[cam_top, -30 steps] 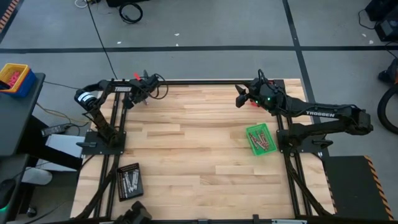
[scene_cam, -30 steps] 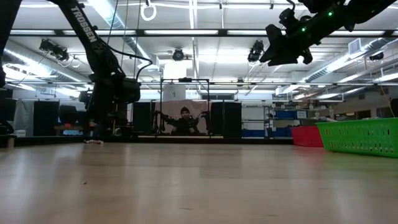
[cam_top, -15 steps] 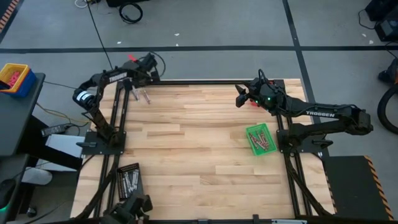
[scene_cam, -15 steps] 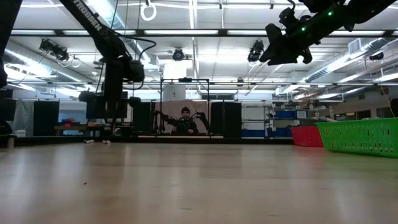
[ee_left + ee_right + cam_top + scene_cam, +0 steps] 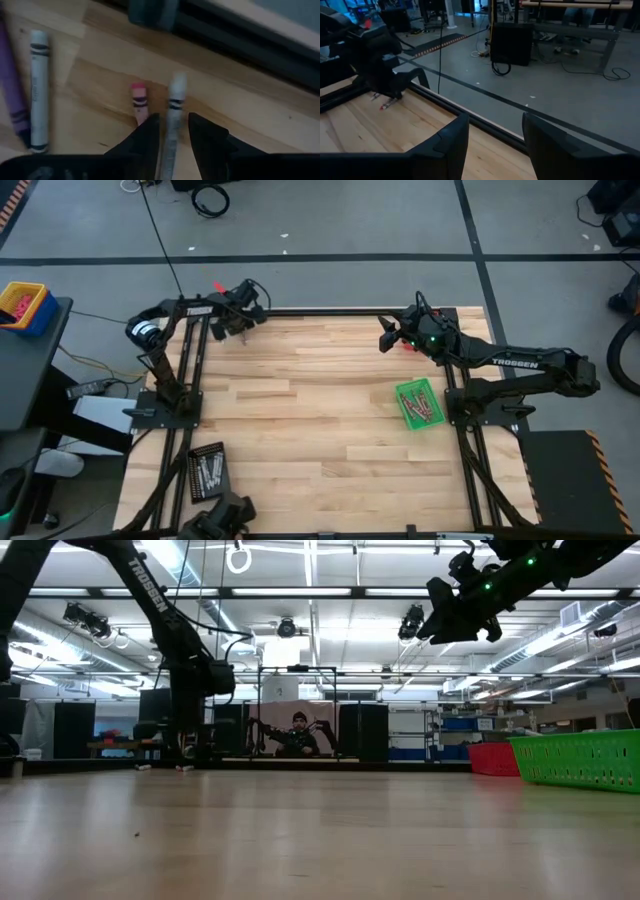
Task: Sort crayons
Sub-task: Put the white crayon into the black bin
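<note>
High view, left claw: my left claw (image 5: 232, 326) sat low at the far left corner of the pale wooden plank tabletop (image 5: 320, 430), by the black frame rail.
High view, right claw: my right claw (image 5: 384, 337) hung above the far edge, right of centre, well apart from the left one.
High view, trays: a green rectangular plastic tray (image 5: 418, 403) holding crayons lay on the right side; a black rectangular tray (image 5: 207, 471) holding crayons lay near the left front corner.
Low view, left claw: my left arm reached down to the tabletop's far edge at the left (image 5: 187, 755); I could not tell the fingers there.
Low view, right claw: it hung high above the tabletop (image 5: 440, 625).
Low view, trays: the green tray (image 5: 580, 761) stood at the right, with a red rectangular tray (image 5: 494, 759) just behind it.
Low view, room: a person (image 5: 297, 735) sat beyond the tabletop.
Left wrist view, claw: my two dark fingers (image 5: 150, 140) stood part open around a pale grey paper-wrapped crayon (image 5: 175, 107) lying on the wood.
Left wrist view, other crayons: a pink-red crayon (image 5: 139, 101) lay just beside the one between my open fingers; a second white crayon (image 5: 38, 90) and a purple crayon (image 5: 12, 95) lay side by side farther off.
Right wrist view, claw: my fingers (image 5: 447, 145) stood spread apart, holding nothing.
Right wrist view, far side: my left arm's claw (image 5: 387, 90) showed down at the tabletop's corner, crayons (image 5: 387, 104) beneath it.
</note>
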`<state>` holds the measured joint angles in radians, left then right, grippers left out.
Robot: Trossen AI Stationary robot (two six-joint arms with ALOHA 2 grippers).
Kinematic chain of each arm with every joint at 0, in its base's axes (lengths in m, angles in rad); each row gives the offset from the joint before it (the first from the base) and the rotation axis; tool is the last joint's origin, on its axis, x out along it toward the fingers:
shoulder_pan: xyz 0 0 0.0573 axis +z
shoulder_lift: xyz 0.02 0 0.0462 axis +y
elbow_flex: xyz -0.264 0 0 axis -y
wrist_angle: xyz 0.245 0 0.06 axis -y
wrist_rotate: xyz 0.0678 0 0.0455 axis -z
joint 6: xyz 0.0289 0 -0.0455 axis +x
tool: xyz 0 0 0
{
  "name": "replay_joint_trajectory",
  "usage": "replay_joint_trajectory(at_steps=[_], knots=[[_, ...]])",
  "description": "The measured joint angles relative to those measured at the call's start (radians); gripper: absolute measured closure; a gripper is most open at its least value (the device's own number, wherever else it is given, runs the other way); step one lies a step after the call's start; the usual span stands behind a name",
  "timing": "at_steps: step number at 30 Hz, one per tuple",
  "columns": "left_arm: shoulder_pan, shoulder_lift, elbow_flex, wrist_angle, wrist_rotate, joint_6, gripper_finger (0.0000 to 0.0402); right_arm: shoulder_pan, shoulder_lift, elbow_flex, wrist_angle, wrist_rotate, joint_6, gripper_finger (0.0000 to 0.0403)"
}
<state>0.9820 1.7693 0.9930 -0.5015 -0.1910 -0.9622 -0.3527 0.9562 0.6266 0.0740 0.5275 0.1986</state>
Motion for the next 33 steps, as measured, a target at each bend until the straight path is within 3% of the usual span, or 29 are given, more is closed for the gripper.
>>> replay_joint_trajectory(at_steps=[11, 18, 22, 26, 33], knots=[[-0.037, 0.015, 0.001, -0.004, -0.033, -0.012, 0.0294, 0.0, 0.0, 0.0, 0.003, 0.0, -0.018, 0.0214], [-0.105, 0.016, 0.001, -0.013, -0.051, 0.123, 0.0379, 0.0, -0.001, 0.0, 0.011, -0.01, -0.041, 0.0214], [-0.114, 0.008, 0.011, -0.011, 0.004, 0.252, 0.0384, 0.018, -0.022, 0.0, 0.024, -0.043, -0.119, 0.0214], [-0.166, -0.097, 0.017, -0.043, 0.104, 0.39, 0.0387, 0.073, -0.057, 0.0, 0.047, -0.081, -0.22, 0.0214], [-0.382, -0.423, 0.022, -0.079, 0.06, 0.403, 0.0397, 0.158, -0.054, 0.0, 0.146, -0.16, -0.304, 0.0214]])
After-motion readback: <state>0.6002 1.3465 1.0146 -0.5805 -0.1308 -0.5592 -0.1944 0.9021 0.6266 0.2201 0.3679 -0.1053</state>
